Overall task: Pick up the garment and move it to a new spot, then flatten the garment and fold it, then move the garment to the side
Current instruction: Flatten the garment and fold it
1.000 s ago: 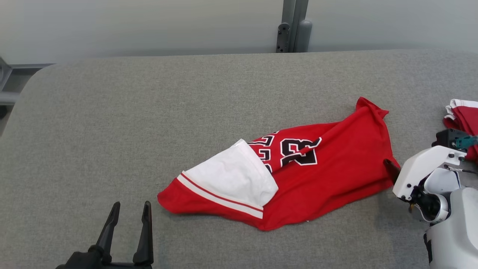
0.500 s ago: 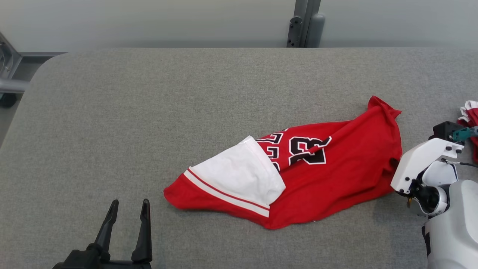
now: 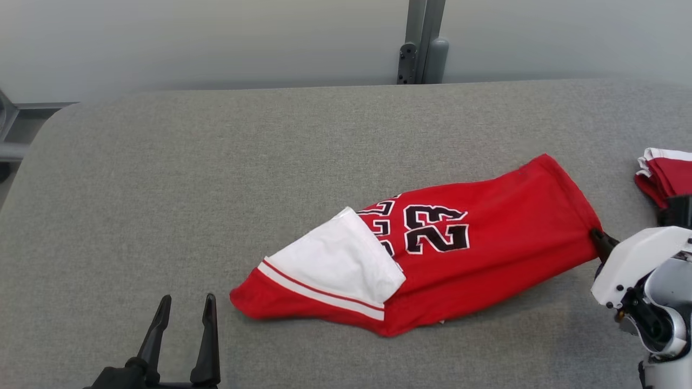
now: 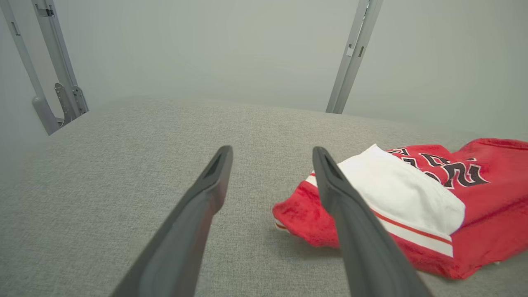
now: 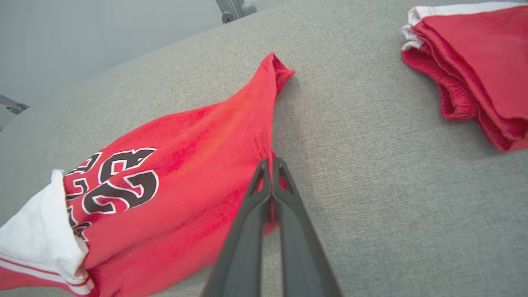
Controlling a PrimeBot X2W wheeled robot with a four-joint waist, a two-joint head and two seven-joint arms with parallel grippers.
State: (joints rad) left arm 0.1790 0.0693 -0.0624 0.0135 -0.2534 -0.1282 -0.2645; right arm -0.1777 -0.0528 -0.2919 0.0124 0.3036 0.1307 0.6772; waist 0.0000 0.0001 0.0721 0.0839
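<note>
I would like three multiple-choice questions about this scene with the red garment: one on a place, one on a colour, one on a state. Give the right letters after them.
1. Where does the folded red pile lie on the grey table?
A. on the robot's right
B. on the robot's left
C. on top of the number 23

2. What colour is the flap turned over on the red garment?
A. blue
B. white
C. black

3. How is the right gripper?
A. open, above bare table
B. shut on the red garment's edge
C. shut on the folded red pile

Answers:
1 A, the pile sits at the head view's right border.
2 B, the flap beside the number is white.
3 B, its fingers meet on red cloth in the right wrist view.
</note>
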